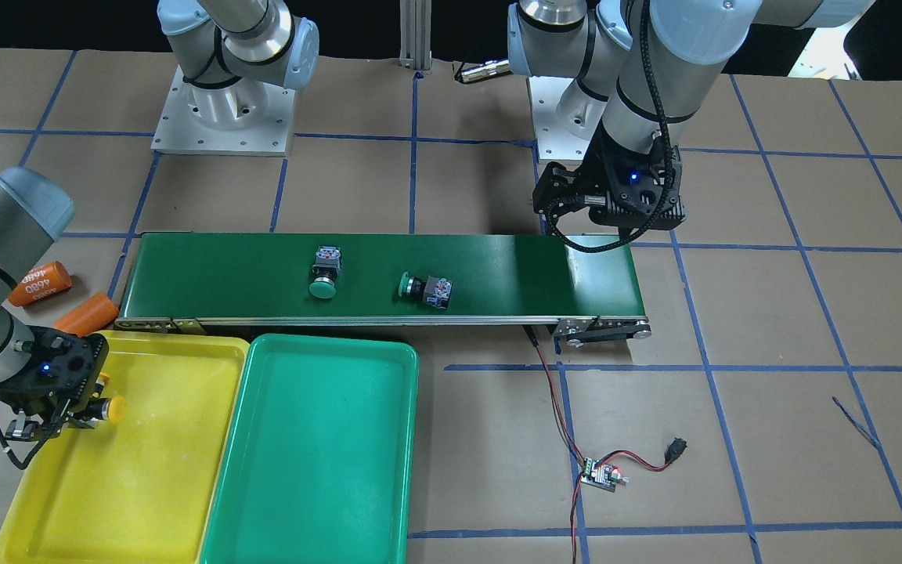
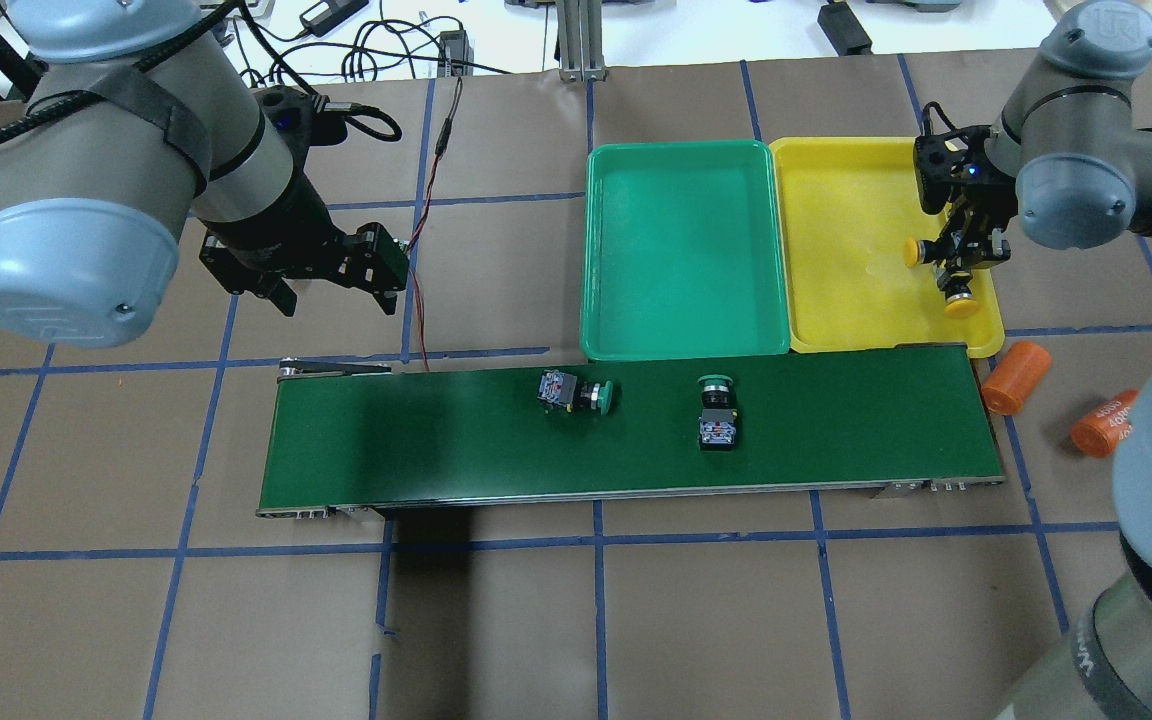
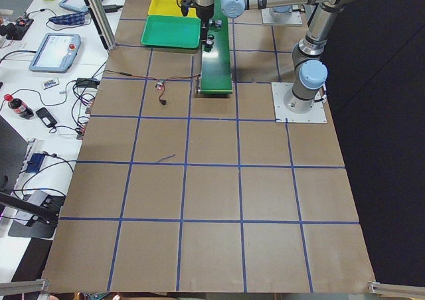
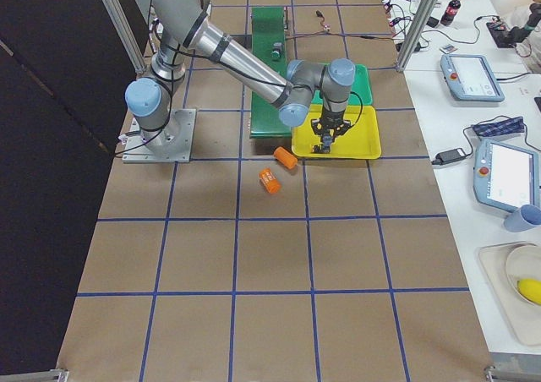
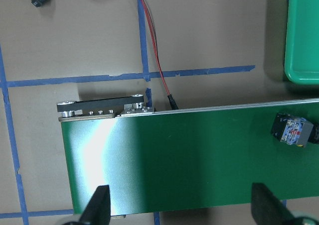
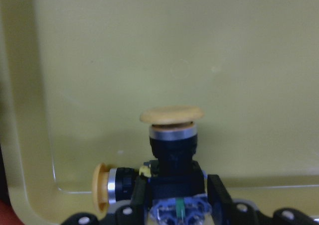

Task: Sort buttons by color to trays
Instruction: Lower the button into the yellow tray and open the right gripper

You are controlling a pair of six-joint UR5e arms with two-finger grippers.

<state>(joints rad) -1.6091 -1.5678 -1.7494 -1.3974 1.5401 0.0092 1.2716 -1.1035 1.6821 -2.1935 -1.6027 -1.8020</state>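
Right wrist-mounted view is showing me the right gripper (image 6: 177, 190) clamping a yellow button (image 6: 172, 135) by its black body. Its fingers (image 6: 216, 187) are closed in on either side, and it is hanging over the yellow tray (image 6: 149, 46) near the corner by the belt (image 2: 436, 440). I cannot tell whether the button is touching the tray floor. A second yellow button (image 6: 107, 185) is lying in the tray just beside one finger, so I am reading this as the set-down.

To do it well, I would be lowering until the body is resting on the floor, opening only a little, then lifting straight up. A sideways drift could be knocking the neighbour, and a release from height could be sending that round cap rolling.

The held button's long axis is lying flat, parallel to the tray floor. Its cap is pointing toward the green tray (image 2: 681, 250) and its contact block is sitting back between the fingers. The neighbour is lying crosswise to it, cap facing the belt.

The left gripper (image 5: 182, 205) is hanging above the belt's other end, fingers spread wide with nothing between them. One green button (image 2: 576, 393) is lying on the belt with its cap pointing toward the right arm's end. The other green button (image 2: 716, 405) is lying near it, cap pointing at the trays.
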